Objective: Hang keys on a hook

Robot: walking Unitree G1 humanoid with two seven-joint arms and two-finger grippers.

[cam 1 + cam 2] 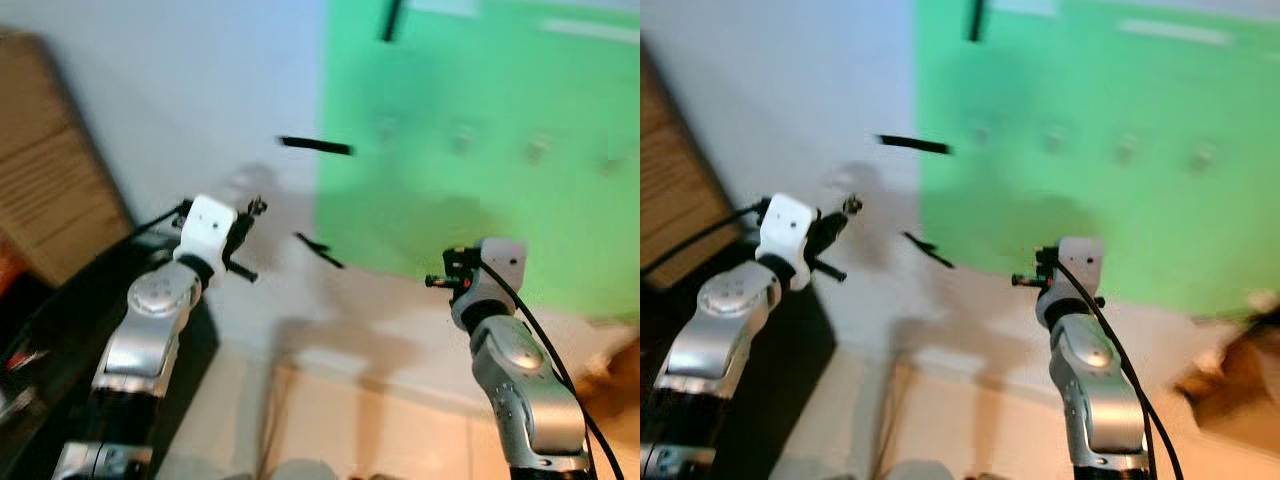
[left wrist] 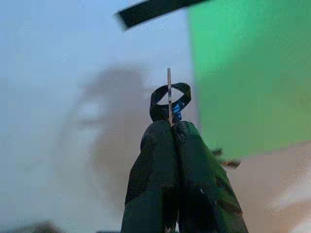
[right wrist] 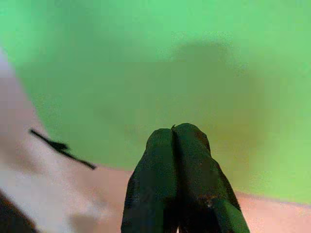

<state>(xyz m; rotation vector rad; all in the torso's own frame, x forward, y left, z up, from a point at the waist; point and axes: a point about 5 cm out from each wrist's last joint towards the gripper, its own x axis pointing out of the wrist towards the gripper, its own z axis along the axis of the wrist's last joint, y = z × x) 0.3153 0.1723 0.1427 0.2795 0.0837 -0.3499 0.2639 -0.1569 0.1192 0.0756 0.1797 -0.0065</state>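
My left gripper (image 2: 171,127) is clenched on the keys (image 2: 169,101), ring poking past the fingertips so it's free to catch a hook (image 1: 461,139) up and ahead-right on the green panel (image 1: 500,90). My right gripper (image 3: 173,132) is pressed closed, empty, facing the panel.

A bright green panel (image 1: 480,150) is set against a pale grey-white wall (image 1: 180,100). Black fingers (image 2: 160,184) are seen pinching a dark, blue-glinting key ring (image 2: 170,101).
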